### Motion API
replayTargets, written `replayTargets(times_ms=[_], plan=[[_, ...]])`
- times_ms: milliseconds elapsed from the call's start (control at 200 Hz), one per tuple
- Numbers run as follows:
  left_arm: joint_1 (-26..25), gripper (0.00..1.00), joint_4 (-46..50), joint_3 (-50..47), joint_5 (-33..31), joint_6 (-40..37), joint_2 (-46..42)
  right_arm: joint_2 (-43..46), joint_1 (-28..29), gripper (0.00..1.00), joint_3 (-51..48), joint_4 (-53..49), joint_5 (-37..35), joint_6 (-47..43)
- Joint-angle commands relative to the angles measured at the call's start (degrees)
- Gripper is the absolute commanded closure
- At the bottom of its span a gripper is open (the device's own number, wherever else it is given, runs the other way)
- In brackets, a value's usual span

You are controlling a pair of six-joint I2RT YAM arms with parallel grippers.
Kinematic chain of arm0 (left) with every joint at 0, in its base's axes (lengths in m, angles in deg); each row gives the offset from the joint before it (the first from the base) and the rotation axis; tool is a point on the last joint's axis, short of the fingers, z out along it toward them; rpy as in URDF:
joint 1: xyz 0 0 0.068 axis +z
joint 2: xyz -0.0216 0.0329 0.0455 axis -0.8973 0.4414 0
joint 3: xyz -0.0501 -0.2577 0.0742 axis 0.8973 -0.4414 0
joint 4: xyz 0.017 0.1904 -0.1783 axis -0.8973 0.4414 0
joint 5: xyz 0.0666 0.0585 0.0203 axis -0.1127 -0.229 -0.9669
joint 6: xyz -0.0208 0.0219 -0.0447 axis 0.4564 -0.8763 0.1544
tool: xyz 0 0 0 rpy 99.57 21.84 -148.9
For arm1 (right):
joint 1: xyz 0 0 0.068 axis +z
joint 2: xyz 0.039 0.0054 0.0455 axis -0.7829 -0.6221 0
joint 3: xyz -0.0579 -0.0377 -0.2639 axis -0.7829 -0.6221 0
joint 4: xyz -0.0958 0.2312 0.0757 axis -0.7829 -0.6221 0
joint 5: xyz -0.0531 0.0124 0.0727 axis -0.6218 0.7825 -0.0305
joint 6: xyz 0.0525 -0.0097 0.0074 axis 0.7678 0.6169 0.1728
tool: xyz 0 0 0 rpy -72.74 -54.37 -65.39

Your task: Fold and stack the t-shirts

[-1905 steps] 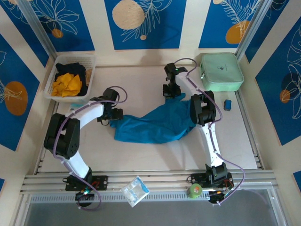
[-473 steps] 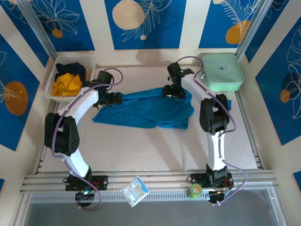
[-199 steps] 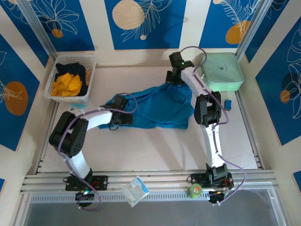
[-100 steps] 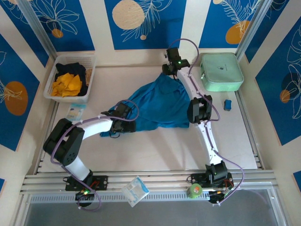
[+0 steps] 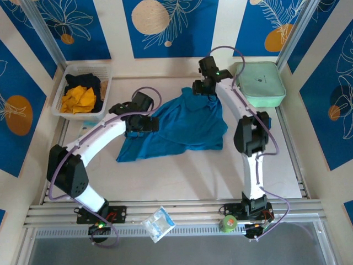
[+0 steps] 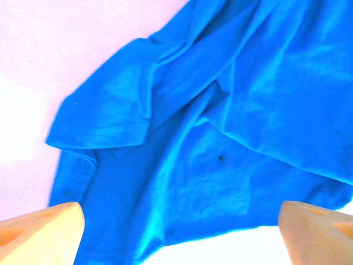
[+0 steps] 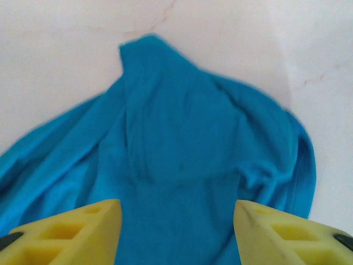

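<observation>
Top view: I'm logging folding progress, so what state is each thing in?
teal-blue t-shirt, unfolded, rumpled on the table
left hand, open above the shirt
right hand, open above the shirt
orange-yellow t-shirt, bunched in the basket
black t-shirt, bunched in the basket
mint-green case, shut

Left pincer (image 5: 148,125) and right pincer (image 5: 202,90) both open (left widely, right about halfway), pointed downward, far forward.

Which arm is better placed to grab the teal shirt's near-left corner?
Left. The left gripper is open over the left side of the teal shirt; the right gripper is at its far edge.
</observation>
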Motion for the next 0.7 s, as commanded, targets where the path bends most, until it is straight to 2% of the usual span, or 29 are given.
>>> replayTargets(times_ms=[0, 65, 115, 210, 325, 385, 585, 695], plan=[[2.6, 0.27, 3.8, -1.0, 0.4, -1.5, 3.1, 5.2, 0.0, 0.56, -11.0, 3.3, 5.4, 6.5], [3.8, 0.41, 2.5, -1.5, 1.4, -1.5, 4.4, 8.0, 0.0, 0.68, -16.8, 4.9, 7.0, 8.3], [4.6, 0.44, 1.6, -1.9, 2.1, -1.3, 5.1, 9.8, 0.0, 0.72, -20.2, 5.9, 8.3, 9.3], [5.8, 0.43, -1.0, -3.4, 3.1, -0.6, 6.1, 12.3, 0.6, 0.77, -26.1, 7.9, 10.6, 11.3], [7.0, 0.29, -5.4, -4.2, 5.2, -0.9, 8.3, 14.6, 2.0, 0.82, -32.4, 10.6, 11.5, 13.5], [7.4, 0.26, -7.2, -3.8, 5.4, -1.3, 10.1, 15.3, 2.9, 0.83, -35.2, 12.0, 11.6, 14.8], [8.5, 0.25, -7.9, 2.5, 2.3, -3.1, 18.7, 15.5, 5.1, 0.90, -42.7, 15.1, 11.0, 19.1], [10.0, 0.30, -6.5, 6.3, -0.7, -4.0, 23.8, 16.0, 4.9, 0.93, -46.0, 15.7, 10.4, 20.0]])
